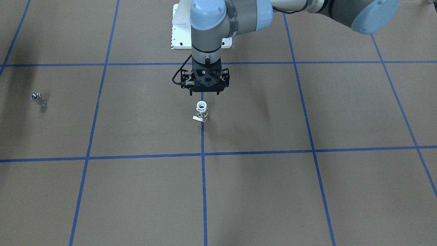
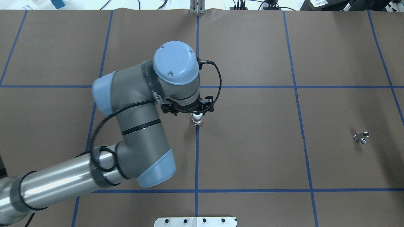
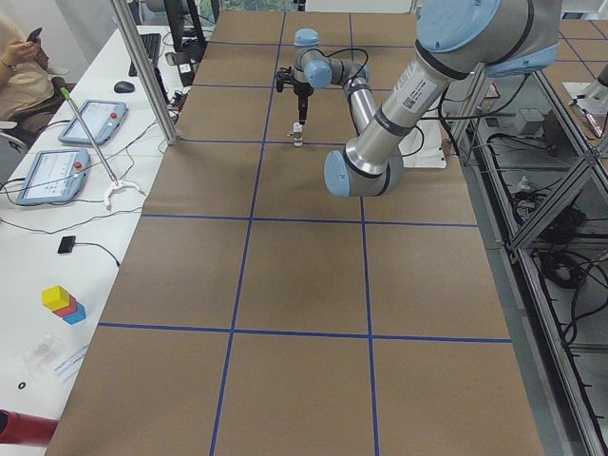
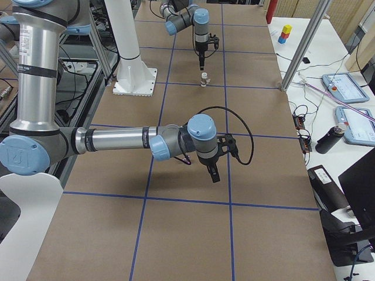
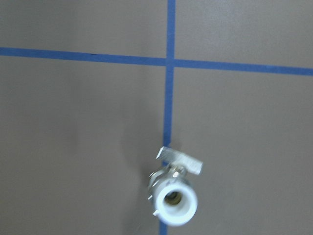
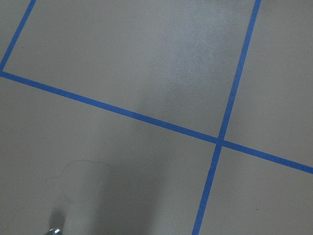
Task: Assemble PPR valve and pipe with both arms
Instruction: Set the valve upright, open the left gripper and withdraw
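Nearest us in the right-side view, the right gripper (image 4: 214, 173) hangs well above the brown table (image 4: 176, 234) at mid-frame. At that size we cannot tell whether its fingers are spread or pressed together. Its own wrist camera shows no finger at all, only taped paper and a silvery speck at the bottom-left edge that we take for the pipe (image 6: 54, 231). In the overhead frame the pipe (image 2: 361, 137) lies on its side at the right, alone, with no gripper touching it.

Farther off, at the table's centre, the PPR valve (image 1: 201, 112) stands upright on one white ring end, right on a blue tape line (image 1: 203, 143). Its hollow end faces up and the handle tab juts out at its foot (toward the lower left in the front view). The left gripper (image 1: 204, 89) hovers above it, apart and holding nothing. The finger gap is wide in the front view.

We judge the job barely begun: both parts lie free and well apart. The main danger is the valve's stance — a descent slightly off centre, or a finger catching the tab, could topple or spin it. The pipe is small, shiny and round, so a pinch off its middle may squirt it away. Unless the two line up when they meet, the stub could jam or drop.
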Controlling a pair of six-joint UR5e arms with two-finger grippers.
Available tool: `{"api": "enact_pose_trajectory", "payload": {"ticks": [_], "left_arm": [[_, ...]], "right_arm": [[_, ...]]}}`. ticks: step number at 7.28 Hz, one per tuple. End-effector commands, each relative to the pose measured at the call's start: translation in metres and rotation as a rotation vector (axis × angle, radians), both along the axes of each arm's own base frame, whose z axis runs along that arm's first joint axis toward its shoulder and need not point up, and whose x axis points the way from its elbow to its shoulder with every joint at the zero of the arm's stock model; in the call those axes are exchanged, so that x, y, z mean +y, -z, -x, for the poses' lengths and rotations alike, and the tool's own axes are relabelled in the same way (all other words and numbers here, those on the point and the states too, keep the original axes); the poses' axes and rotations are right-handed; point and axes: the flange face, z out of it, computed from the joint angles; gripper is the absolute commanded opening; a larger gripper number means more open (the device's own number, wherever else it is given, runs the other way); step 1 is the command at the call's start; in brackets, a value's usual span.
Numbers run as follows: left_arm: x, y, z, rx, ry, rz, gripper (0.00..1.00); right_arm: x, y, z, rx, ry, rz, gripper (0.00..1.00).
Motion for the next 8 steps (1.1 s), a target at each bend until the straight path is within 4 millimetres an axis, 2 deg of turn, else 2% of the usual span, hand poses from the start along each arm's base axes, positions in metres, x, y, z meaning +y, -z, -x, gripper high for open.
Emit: {"api": "enact_pose_trajectory", "payload": {"ticks": [1, 2, 4, 6, 7, 8], "left_arm": [[0.048, -0.044, 0.126, -0.006, -0.107, -0.178, 0.99], [0.050, -0.074, 0.172, -0.050, -0.125, -0.219, 0.99], [0.030, -0.135, 0.269, -0.102, -0.209, -0.273, 0.99], [0.002, -0.208, 0.401, -0.134, -0.292, -0.345, 0.99], [-0.006, -0.249, 0.453, -0.175, -0.338, -0.383, 0.99], [-0.018, -0.286, 0.506, -0.162, -0.313, -0.359, 1.00]], "right_arm": [[0.001, 0.016, 0.005, -0.061, -0.034, 0.043, 1.00], [0.002, 0.027, 0.017, -0.074, -0.040, 0.053, 1.00], [0.007, 0.059, 0.050, -0.102, -0.050, 0.092, 1.00], [0.019, 0.099, 0.087, -0.136, -0.061, 0.143, 1.00], [0.026, 0.116, 0.111, -0.118, -0.082, 0.162, 1.00], [0.030, 0.124, 0.138, -0.078, -0.108, 0.173, 1.00]]}}
